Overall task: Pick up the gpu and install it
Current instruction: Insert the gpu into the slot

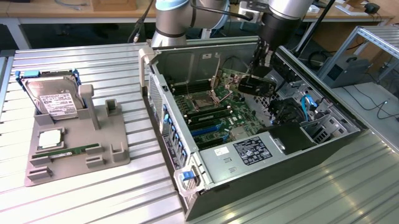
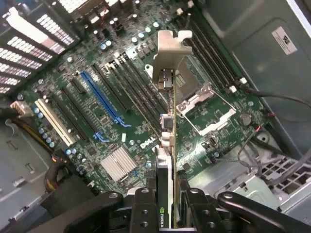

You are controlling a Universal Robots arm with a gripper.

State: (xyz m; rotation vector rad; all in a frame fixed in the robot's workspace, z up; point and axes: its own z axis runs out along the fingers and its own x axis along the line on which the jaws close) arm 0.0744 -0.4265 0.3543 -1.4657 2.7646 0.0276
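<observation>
arm (image 1: 179,18) cut off above, gpu (image 2: 167,121) faces hidden

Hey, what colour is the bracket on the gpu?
Silver metal; the bracket on the gpu shows best in the wrist view.

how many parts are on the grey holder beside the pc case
3, on the holder: a hard drive standing at its far end, a square chip lying flat in front, a green memory stick beside that. None seems hidden.

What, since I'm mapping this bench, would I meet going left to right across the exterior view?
The hard drive → CPU socket → gpu held in the end effector → blue cable.
</observation>
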